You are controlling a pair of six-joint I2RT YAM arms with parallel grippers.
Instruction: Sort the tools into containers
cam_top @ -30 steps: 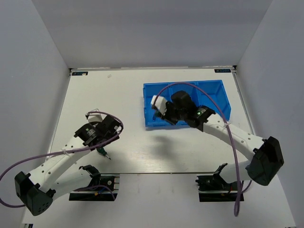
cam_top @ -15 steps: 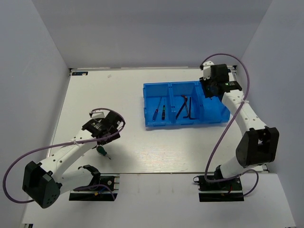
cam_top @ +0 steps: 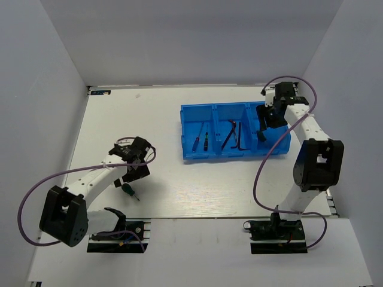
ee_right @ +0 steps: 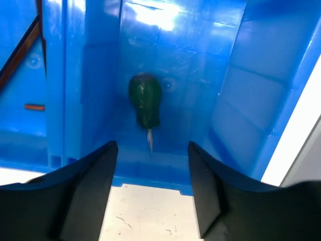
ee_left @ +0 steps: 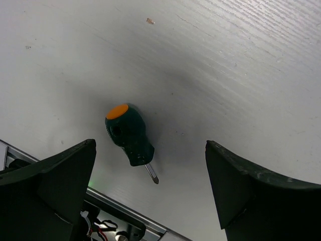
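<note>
A stubby green-handled screwdriver (cam_top: 127, 190) with an orange cap lies on the white table, also in the left wrist view (ee_left: 128, 134). My left gripper (cam_top: 132, 172) (ee_left: 149, 145) is open just above it, one finger on each side, not touching. The blue bin (cam_top: 233, 156) holds two thin screwdrivers (cam_top: 200, 139) in its left compartment and three dark tools in the middle one. My right gripper (cam_top: 265, 124) (ee_right: 151, 146) is open over the right compartment, where the other green screwdriver (ee_right: 145, 105) lies on the floor.
The table's near edge with a metal rail (ee_left: 115, 213) runs close below the loose screwdriver. The bin's divider wall (ee_right: 70, 75) and its right outer wall (ee_right: 261, 75) flank my right gripper. Grey walls enclose the table on three sides.
My right arm has swung from the bin's left end to the right compartment, its gripper now open there. My left gripper has shifted slightly over the table screwdriver, which has not moved.
</note>
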